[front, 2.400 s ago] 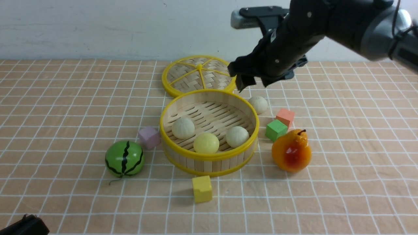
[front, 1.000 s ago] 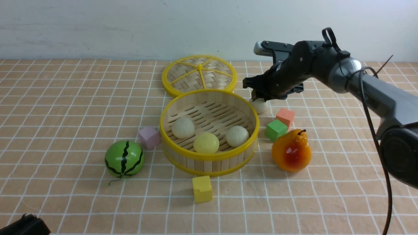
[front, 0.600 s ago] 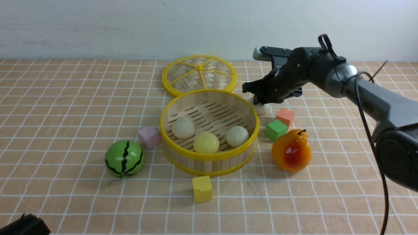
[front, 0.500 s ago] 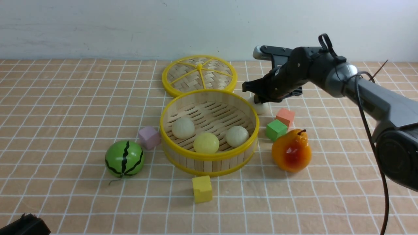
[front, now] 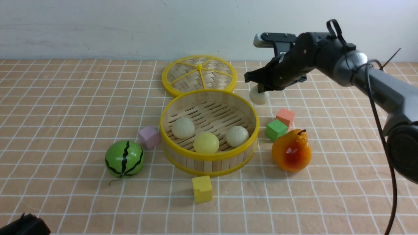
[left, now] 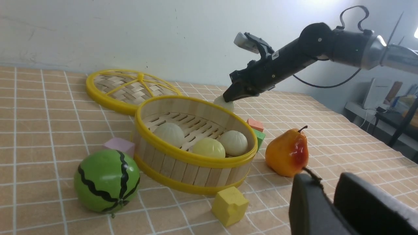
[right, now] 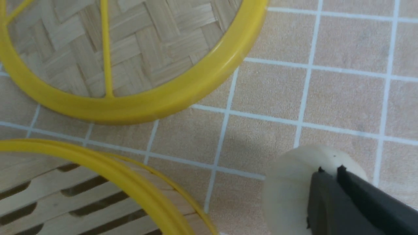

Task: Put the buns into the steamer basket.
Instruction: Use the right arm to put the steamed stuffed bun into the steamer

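Note:
The steamer basket [front: 209,165] stands mid-table and holds two off-white buns [front: 183,127] [front: 237,136] and the pale yellow bun [front: 206,143]. My right gripper [front: 261,88] is shut on the third off-white bun [front: 259,97] and holds it just above the table, beside the basket's far right rim. In the right wrist view the black fingers [right: 346,195] pinch that bun [right: 287,192] next to the basket rim [right: 107,169]. My left gripper [left: 328,182] is partly open and empty, at the near side; the left wrist view also shows the basket [left: 183,169] and the held bun [left: 225,103].
The woven lid [front: 199,74] lies behind the basket. A green watermelon ball [front: 124,159] and pink cube [front: 149,137] sit to its left. A yellow cube [front: 202,188] is in front. A green cube [front: 276,129], orange cube [front: 285,117] and pear [front: 291,150] are to its right.
My right gripper came down onto the bun beside the basket, closed on it and has now raised it slightly off the table. The left arm has not moved.

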Available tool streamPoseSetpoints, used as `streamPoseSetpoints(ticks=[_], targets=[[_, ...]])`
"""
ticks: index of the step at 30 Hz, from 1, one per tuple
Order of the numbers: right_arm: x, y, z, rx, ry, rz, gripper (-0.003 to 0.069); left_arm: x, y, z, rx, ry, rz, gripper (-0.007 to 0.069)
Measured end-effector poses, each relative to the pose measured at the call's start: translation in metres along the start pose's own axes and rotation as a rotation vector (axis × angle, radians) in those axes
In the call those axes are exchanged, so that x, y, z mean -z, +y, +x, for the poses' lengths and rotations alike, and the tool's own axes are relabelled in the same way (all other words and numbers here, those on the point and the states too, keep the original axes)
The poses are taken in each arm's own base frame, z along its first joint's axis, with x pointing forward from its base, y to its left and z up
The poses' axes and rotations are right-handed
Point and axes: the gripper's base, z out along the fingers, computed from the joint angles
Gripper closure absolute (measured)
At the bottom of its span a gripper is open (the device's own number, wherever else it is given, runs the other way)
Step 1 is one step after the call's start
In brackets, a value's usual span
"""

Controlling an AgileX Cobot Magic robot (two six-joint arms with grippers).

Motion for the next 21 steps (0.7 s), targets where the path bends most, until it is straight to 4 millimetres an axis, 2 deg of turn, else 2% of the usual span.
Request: streamPoseSetpoints(ticks=[5,6,8,10,12,15,16,18,21], targets=[[0.047,0.016,-0.019,0.087,-0.011,-0.036,0.0659,0.000,0.000,0.000,0.000,0.000,0.000,0.0498],[0.048,0.017,-0.020,0.092,-0.014,-0.037,0.0659,0.000,0.000,0.000,0.000,0.000,0.000,0.0498],[0.066,0.033,-0.022,0.134,0.012,-0.081,0.0659,0.000,0.000,0.000,0.000,0.000,0.000,0.0496],[0.071,0.050,-0.018,0.170,0.049,-0.132,0.0659,0.000,0.000,0.000,0.000,0.000,0.000,0.0495],[0.068,0.066,-0.011,0.207,0.080,-0.175,0.0657,0.000,0.000,0.000,0.000,0.000,0.000,0.0494],[0.051,0.085,0.001,0.223,0.114,-0.210,0.0653,0.000,0.000,0.000,0.000,0.000,0.000,0.0494],[0.050,0.087,0.003,0.226,0.116,-0.212,0.0652,0.000,0.000,0.000,0.000,0.000,0.000,0.0494],[0.028,0.091,0.015,0.212,0.150,-0.216,0.0643,0.000,0.000,0.000,0.000,0.000,0.000,0.0494],[0.008,0.088,0.029,0.182,0.199,-0.202,0.0619,0.000,0.000,0.000,0.000,0.000,0.000,0.0491]])
